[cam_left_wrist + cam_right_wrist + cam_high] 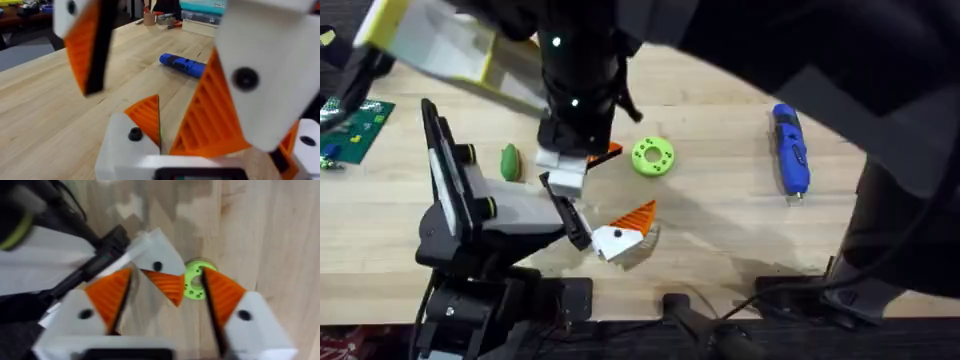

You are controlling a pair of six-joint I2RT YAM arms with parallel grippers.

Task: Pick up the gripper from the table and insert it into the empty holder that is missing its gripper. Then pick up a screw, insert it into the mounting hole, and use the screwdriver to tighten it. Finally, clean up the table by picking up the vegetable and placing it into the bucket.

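The right gripper (170,300), fingers spread and holding nothing, straddled the gripper (161,275). The gripper was up off the table, wedge pointing toward two o'clock overhead, at the empty holder (567,215). Left fingers spread.

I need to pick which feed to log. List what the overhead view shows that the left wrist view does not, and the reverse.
Overhead alone: the small green vegetable, the bright green disc with holes, and a green circuit board at the table's far left edge. Left wrist alone: a cup of tools at the table's far end. Both share the blue screwdriver lying on the wooden table.
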